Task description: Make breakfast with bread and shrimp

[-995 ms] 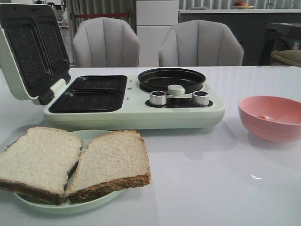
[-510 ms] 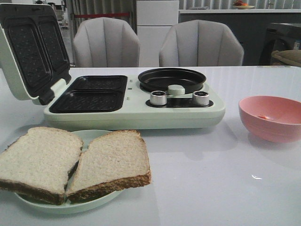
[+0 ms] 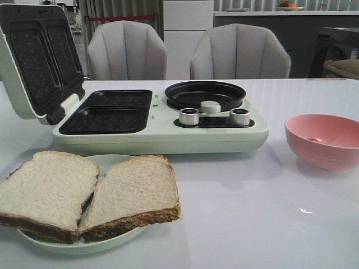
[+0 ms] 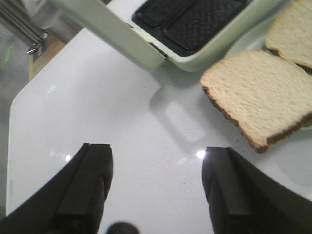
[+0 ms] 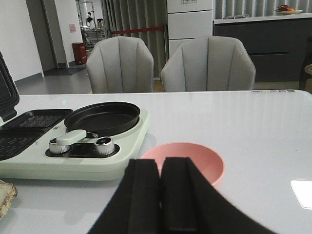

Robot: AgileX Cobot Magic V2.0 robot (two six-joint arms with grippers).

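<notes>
Starting out: left gripper [image 4: 156, 190] spread near bread [image 4: 256, 92], right gripper [image 5: 161, 200] pressed together; next grab slice

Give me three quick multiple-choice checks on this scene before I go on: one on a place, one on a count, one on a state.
1. Where do the bread slices lie?
A. in the pink bowl
B. on the pale green plate
C. in the black pan

2. How many silver knobs does the breakfast maker have?
A. one
B. two
C. four

3. How are the pincers set?
A. left open, right shut
B. both open
C. left shut, right open

1 B: both slices rest on the plate.
2 B: two knobs show in front of the pan.
3 A: the left pincer is spread wide, the right pincer has fingers pressed together.
</notes>
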